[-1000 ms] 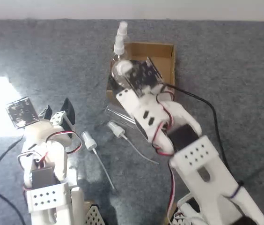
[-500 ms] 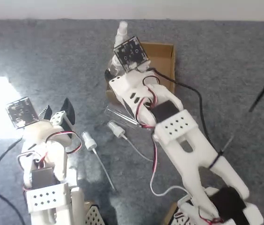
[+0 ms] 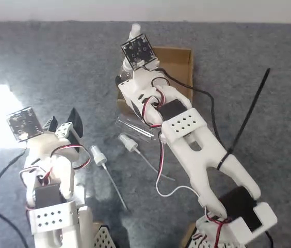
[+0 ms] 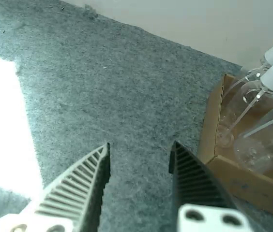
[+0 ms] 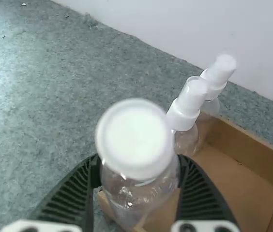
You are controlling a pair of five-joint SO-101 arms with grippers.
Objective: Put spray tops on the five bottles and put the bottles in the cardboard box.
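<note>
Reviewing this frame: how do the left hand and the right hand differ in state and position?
The left hand is open and empty; the right hand is shut on a bottle with a white top. The left hand is over bare grey carpet, short of the cardboard box; the right hand holds its bottle at the box's near edge. Both have black ribbed fingers.

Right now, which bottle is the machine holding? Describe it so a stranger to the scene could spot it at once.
Find the brown cardboard box on the grey carpet and look at its crowded corner. There, the bottle clamped in the right arm's dark tool, round white spray top facing that arm's camera, is yours; the two other bottles stand free beside it.
</note>
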